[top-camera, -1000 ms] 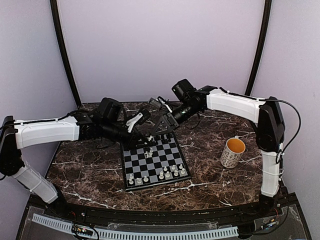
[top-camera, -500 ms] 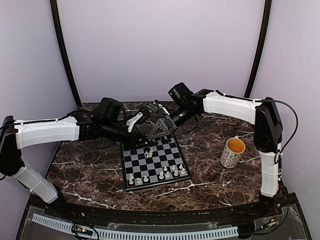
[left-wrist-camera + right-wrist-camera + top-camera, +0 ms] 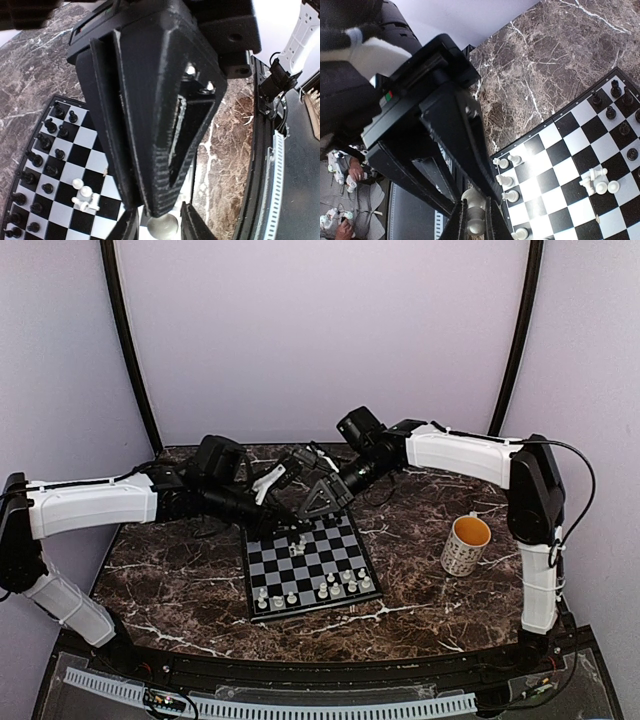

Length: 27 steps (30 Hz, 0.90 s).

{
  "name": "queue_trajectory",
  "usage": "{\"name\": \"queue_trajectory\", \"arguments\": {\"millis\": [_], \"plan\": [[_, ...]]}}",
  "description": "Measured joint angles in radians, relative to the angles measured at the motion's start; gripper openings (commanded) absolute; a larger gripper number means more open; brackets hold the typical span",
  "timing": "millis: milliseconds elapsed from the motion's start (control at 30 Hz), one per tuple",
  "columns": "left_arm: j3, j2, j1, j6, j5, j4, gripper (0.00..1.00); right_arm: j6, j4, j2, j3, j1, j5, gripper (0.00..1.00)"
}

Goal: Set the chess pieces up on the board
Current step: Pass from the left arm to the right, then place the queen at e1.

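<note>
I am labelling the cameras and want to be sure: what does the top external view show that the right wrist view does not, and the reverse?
Only the top external view shows the mug, which stands to the right of the board. Only the right wrist view shows the white piece pinched in the right claw, and some of the black pieces along one edge, which cannot be made out from above. Both views show the board and a small cluster of white pieces near its middle.
</note>
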Motion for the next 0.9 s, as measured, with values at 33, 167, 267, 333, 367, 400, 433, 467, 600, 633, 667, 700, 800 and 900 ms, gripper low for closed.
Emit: {"name": "queue_trajectory", "arguments": {"millis": [33,167,267,333,367,400,433,467,600,633,667,700,800,900], "plan": [[0.000,0.000,0.000,0.001,-0.008,0.000,0.36,-0.011,-0.006,0.000,0.000,0.000,0.010,0.01],[-0.007,-0.005,0.000,0.021,-0.050,-0.002,0.40,-0.081,-0.041,-0.003,0.004,0.000,0.100,0.00],[-0.036,-0.042,0.002,0.030,-0.106,-0.005,0.43,-0.139,-0.050,-0.022,-0.011,0.001,0.193,0.00],[-0.062,-0.090,0.013,0.029,-0.143,-0.005,0.44,-0.176,-0.051,-0.055,-0.046,0.006,0.254,0.00],[-0.069,-0.114,0.026,0.027,-0.156,-0.005,0.44,-0.195,-0.053,-0.073,-0.064,0.012,0.283,0.00],[-0.072,-0.138,0.041,0.022,-0.164,-0.001,0.44,-0.217,-0.053,-0.093,-0.083,0.021,0.315,0.00],[-0.074,-0.156,0.056,0.019,-0.177,0.005,0.44,-0.237,-0.055,-0.110,-0.100,0.035,0.346,0.00],[-0.079,-0.177,0.075,0.013,-0.195,0.019,0.44,-0.258,-0.055,-0.125,-0.116,0.054,0.378,0.00],[-0.093,-0.228,0.122,-0.014,-0.290,0.059,0.44,-0.334,-0.044,-0.161,-0.176,0.148,0.485,0.01],[-0.095,-0.230,0.125,-0.019,-0.310,0.066,0.44,-0.351,-0.041,-0.163,-0.187,0.166,0.505,0.01],[-0.098,-0.231,0.126,-0.024,-0.332,0.070,0.44,-0.368,-0.037,-0.164,-0.199,0.192,0.531,0.01],[-0.101,-0.231,0.126,-0.028,-0.348,0.073,0.45,-0.382,-0.035,-0.164,-0.209,0.212,0.554,0.01],[-0.111,-0.230,0.126,-0.042,-0.387,0.074,0.45,-0.427,-0.034,-0.164,-0.237,0.268,0.620,0.02],[-0.111,-0.224,0.126,-0.053,-0.407,0.074,0.45,-0.456,-0.033,-0.164,-0.248,0.299,0.673,0.02]]}}
